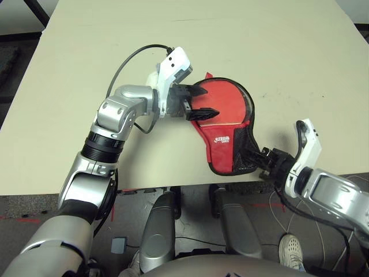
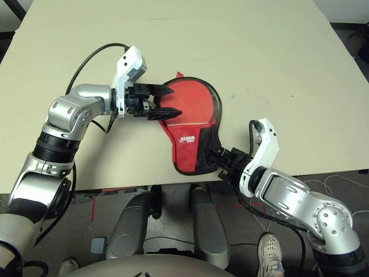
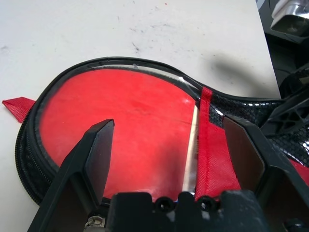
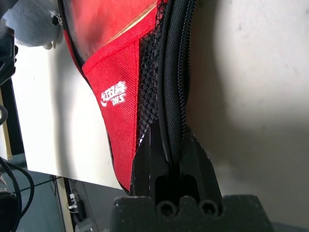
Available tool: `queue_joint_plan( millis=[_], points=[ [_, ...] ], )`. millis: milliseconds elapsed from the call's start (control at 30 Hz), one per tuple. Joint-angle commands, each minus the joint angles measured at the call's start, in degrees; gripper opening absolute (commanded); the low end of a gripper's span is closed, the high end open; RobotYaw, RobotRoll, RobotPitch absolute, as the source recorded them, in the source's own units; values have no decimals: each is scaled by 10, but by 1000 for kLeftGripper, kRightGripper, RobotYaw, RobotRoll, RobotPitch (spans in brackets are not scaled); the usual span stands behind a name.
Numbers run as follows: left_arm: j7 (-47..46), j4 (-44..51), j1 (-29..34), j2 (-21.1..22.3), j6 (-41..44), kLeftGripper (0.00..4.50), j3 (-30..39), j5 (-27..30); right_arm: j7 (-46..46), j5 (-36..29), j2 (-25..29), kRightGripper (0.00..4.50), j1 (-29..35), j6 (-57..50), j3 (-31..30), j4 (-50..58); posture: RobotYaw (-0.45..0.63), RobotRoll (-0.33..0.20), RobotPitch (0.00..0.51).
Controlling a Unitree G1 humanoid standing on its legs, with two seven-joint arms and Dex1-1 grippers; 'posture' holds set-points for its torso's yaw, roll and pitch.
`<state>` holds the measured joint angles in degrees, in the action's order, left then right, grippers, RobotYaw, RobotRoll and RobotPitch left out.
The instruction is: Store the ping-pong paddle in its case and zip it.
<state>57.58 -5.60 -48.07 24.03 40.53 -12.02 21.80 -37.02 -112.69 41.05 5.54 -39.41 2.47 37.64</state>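
The red case (image 1: 222, 151) lies on the table, its narrow end at the front edge. The ping-pong paddle's red face (image 1: 229, 103) shows inside the round part, ringed by the black zipper edge (image 4: 174, 72). A pale strip of the paddle's wood (image 3: 192, 145) shows beside a red fabric band. My left gripper (image 1: 209, 100) is open, its fingers (image 3: 99, 154) spread just over the round part from its left side. My right gripper (image 1: 256, 157) is shut on the case's zipper edge at the narrow end, beside the mesh pocket and white logo (image 4: 113, 94).
The beige table (image 1: 288, 57) stretches wide beyond and to the right of the case. A red fabric tab (image 1: 209, 75) sticks out at the case's far side. The narrow end reaches the table's front edge (image 1: 173, 186). A white shoe (image 1: 291, 249) and cables lie on the floor.
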Motion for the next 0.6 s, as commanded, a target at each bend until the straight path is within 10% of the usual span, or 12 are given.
queue_joint_plan(
  millis=[33, 300, 433, 600],
  points=[
    [2, -7, -2, -5, -4, 4500, -7, -6, 38, -3, 55, 850, 5, -30, -8, -5, -106, 0, 307],
    [4, -15, -12, -8, -10, 4500, -3, -9, 328, -3, 328, 3780, -149, -182, 18, -85, -116, 0, 296],
    [4, -25, -18, -16, -17, 4500, -4, -12, 296, 26, 288, 4475, -361, -225, -80, -141, -126, 0, 289],
    [6, -30, -26, -18, -22, 4500, -4, -16, 284, 43, 247, 4475, -444, -285, -147, -182, -98, 0, 284]
  ],
)
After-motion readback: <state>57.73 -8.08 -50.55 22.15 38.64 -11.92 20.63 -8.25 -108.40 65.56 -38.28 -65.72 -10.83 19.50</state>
